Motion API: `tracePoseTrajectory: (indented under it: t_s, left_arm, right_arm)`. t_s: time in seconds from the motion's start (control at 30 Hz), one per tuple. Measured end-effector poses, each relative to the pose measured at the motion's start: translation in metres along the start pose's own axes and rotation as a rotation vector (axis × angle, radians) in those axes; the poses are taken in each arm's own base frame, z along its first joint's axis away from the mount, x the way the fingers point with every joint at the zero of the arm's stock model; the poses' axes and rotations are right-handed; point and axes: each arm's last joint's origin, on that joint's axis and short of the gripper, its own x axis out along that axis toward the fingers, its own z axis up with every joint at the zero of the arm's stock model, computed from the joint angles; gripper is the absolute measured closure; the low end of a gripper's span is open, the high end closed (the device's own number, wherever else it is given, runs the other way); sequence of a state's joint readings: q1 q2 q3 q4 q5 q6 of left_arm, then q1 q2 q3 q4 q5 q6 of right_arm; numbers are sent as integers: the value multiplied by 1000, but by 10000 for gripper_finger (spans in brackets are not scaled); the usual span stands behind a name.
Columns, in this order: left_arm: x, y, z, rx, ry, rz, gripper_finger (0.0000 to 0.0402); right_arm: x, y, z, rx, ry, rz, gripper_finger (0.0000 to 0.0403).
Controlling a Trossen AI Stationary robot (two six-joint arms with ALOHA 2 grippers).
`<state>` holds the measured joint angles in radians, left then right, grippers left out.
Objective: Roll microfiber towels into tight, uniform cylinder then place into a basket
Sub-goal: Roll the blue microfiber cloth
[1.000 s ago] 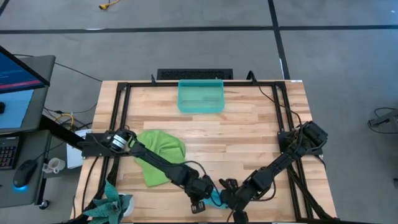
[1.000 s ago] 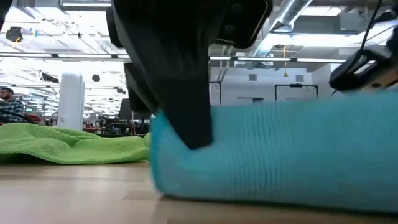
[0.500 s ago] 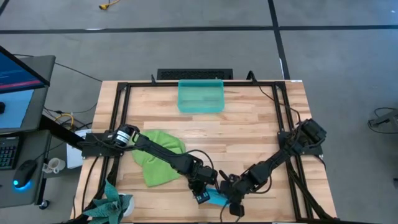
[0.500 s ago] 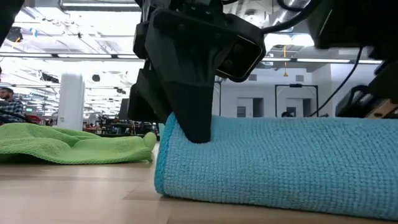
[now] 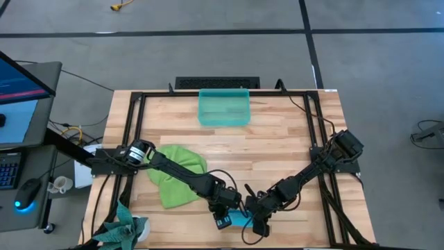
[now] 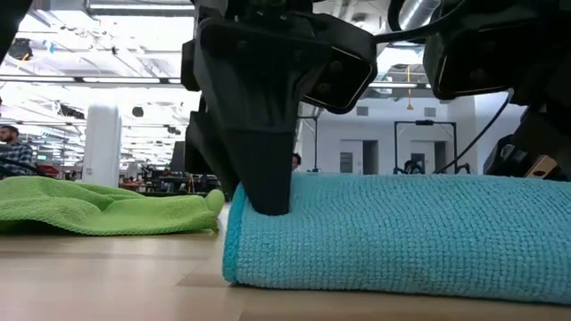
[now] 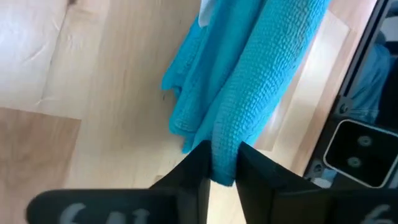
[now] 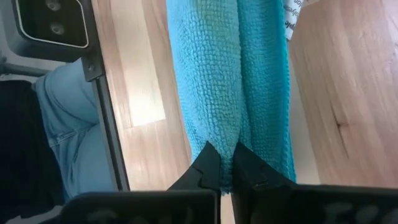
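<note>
The sky-blue towel [image 6: 401, 241] lies as a thick bundle of several folds on the table near its near edge, also seen in the high view [image 5: 239, 219]. My left gripper [image 5: 223, 217] is shut on its left end and my right gripper [image 5: 254, 223] on its right end. The lime green towel [image 5: 177, 173] lies crumpled on the table's left half, and shows in the low view [image 6: 107, 209]. The teal basket [image 5: 223, 107] stands at the far edge, middle. My left gripper [image 7: 222, 163] pinches a thick fold of the blue towel at its left end [image 7: 225, 146] between its two fingers. One finger [image 6: 268, 178] comes down from above onto the towel's top. The towel rests on the table. My right gripper [image 8: 227, 163] pinches a fold at the blue towel's right end [image 8: 227, 134] between its two fingers, which lie in line with the bundle's length. The towel stretches away from the fingers and lies on the table.
A black frame rail [image 5: 132, 139] runs round the table's edges. A darker teal-green potted plant stands at the near left corner. Bare wood [image 5: 277, 146] lies between the blue towel and the basket. A person [image 6: 13, 152] sits far off in the room.
Both grippers have gone a little toward the table's far edge with the blue towel. The towel has moved away from the near edge, stays gathered, and lies flat on the table.
</note>
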<state>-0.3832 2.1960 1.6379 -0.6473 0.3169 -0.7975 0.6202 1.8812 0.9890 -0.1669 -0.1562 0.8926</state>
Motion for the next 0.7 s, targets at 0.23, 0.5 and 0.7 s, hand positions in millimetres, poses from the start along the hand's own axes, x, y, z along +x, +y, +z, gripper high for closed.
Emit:
tracePoseTrajectory:
  t_s: [0.23,0.5,0.7]
  left_arm:
    - [0,4,-4,48,39,43,281]
    - [-1,10,-8,57,72,112,221]
    - [-6,9,-14,108,34,215,219]
  right_arm:
    - [0,-1,2,4,-10,-8,374]
    - [0,-2,2,-2,-16,-13,378]
    - [0,-2,2,-2,-20,-15,378]
